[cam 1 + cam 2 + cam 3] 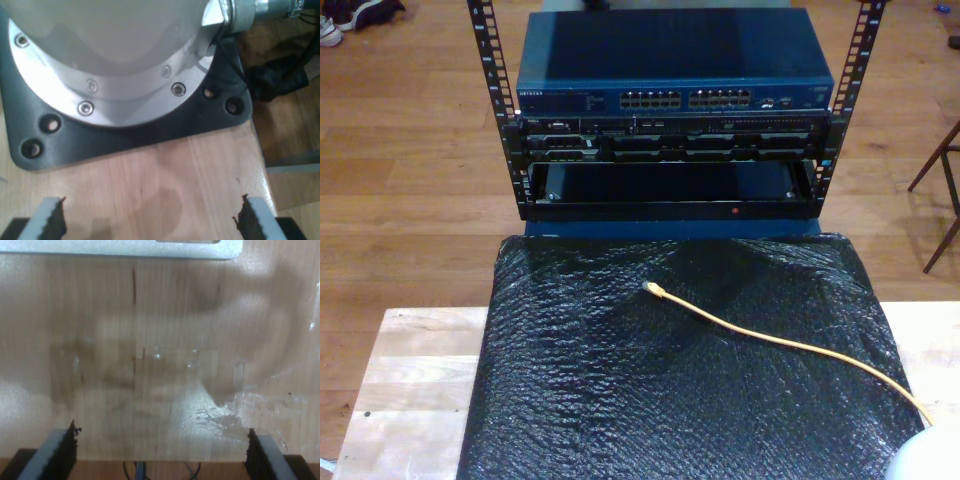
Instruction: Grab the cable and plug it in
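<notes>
- Cable is seen lying loose on a black bubble-wrap sheet in the exterior view, untouched by any gripper; its small plug rests near the sheet's middle, and the yellow-orange line runs from there toward the exterior view's lower right, where it passes off the sheet's edge beside a pale rounded shape
- At the exterior view's left, a bare strip of light wooden table is seen beside the sheet; another strip is seen at the exterior view's right
- Beyond the sheet, a black rack is seen standing on the wooden floor, with a blue network switch on top whose rows of ports face the table; darker units are mounted below it, and an open bay sits under those
- My first gripper is shown with its jaws spread wide and nothing between them, hovering over pale wood just beside a round silver arm base bolted to a dark plate
- My second gripper is likewise shown wide open and empty, over scuffed, glossy wood, with a silver metal edge further ahead
</notes>
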Motion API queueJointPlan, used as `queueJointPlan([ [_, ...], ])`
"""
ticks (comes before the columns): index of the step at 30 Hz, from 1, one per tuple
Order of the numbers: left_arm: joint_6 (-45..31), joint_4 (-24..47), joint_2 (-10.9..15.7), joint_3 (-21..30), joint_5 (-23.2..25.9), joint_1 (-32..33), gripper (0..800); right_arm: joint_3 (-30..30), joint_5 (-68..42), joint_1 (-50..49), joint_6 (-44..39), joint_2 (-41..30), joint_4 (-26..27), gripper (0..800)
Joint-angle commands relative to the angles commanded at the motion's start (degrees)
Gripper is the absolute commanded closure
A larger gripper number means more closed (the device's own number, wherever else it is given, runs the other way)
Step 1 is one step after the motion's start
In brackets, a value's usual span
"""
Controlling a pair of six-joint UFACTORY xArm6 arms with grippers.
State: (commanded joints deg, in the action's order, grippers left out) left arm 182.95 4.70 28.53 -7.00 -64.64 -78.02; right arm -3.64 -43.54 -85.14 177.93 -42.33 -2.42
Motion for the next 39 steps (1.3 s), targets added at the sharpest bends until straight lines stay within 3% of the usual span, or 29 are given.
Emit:
queueJointPlan([
  [10, 0.1, 0.0, 0.0, -0.2, -0.3, 0.0, 0, 1.1, -2.1, 0.1, -0.2, -1.5, 0.0, 2],
  [27, 1.1, 0.3, 0.6, -2.0, -3.1, -0.1, 0, 16.6, -24.3, -2.8, -0.6, -1.9, 0.1, 2],
  [31, 1.2, 0.4, 1.8, -4.6, -6.5, -0.1, 0, 21.2, -29.4, -2.8, -2.5, -1.8, 0.0, 2],
  [39, 1.9, 0.0, 1.8, -13.5, -18.5, 0.0, 0, 28.9, -37.1, -2.8, -8.9, -1.3, -0.5, 2],
])
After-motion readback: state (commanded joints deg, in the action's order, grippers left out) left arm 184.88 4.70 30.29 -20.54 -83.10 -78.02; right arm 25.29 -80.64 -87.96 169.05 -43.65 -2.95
